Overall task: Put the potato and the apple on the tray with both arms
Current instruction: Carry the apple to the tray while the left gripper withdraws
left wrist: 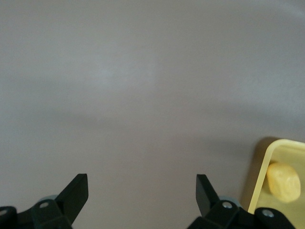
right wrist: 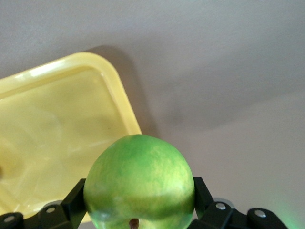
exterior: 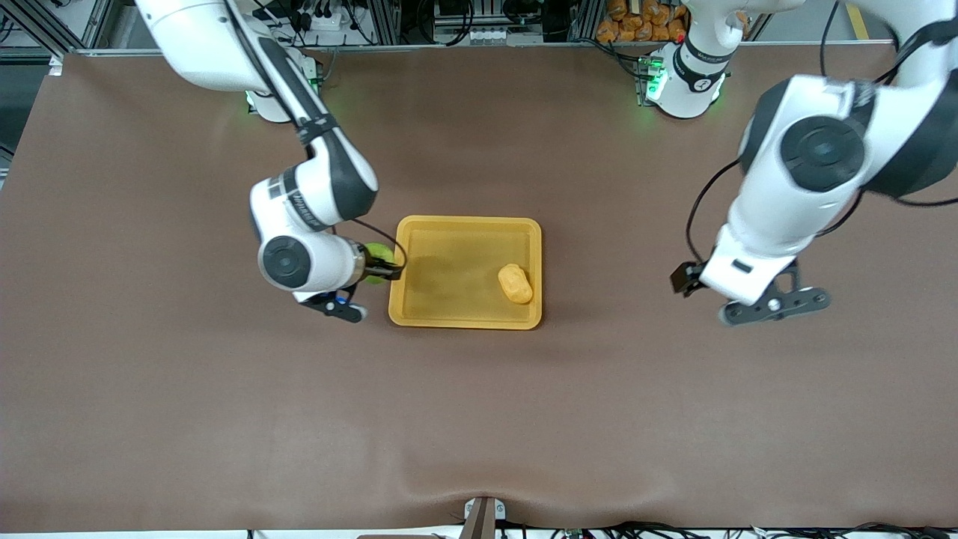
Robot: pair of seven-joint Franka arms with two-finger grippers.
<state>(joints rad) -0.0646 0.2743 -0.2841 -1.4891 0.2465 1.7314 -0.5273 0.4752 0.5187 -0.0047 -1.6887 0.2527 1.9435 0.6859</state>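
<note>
The yellow-orange tray [exterior: 449,258] lies in the middle of the brown table. The pale-yellow potato [exterior: 516,284] rests in it, near the rim toward the left arm's end. My right gripper [exterior: 383,266] is shut on the green apple [exterior: 376,257], holding it right at the tray's rim toward the right arm's end. In the right wrist view the apple [right wrist: 140,179] fills the jaws of the right gripper [right wrist: 139,195], with the tray [right wrist: 57,119] just past it. My left gripper [exterior: 683,278] hangs open and empty over bare table. The left wrist view shows that gripper [left wrist: 141,185], the tray's corner [left wrist: 279,148] and the potato [left wrist: 283,181].
Brown table cover spreads all around the tray. Cables, a rack and a pile of orange-brown items [exterior: 644,19] sit along the edge by the arms' bases. A small mount [exterior: 483,516] stands at the table edge nearest the front camera.
</note>
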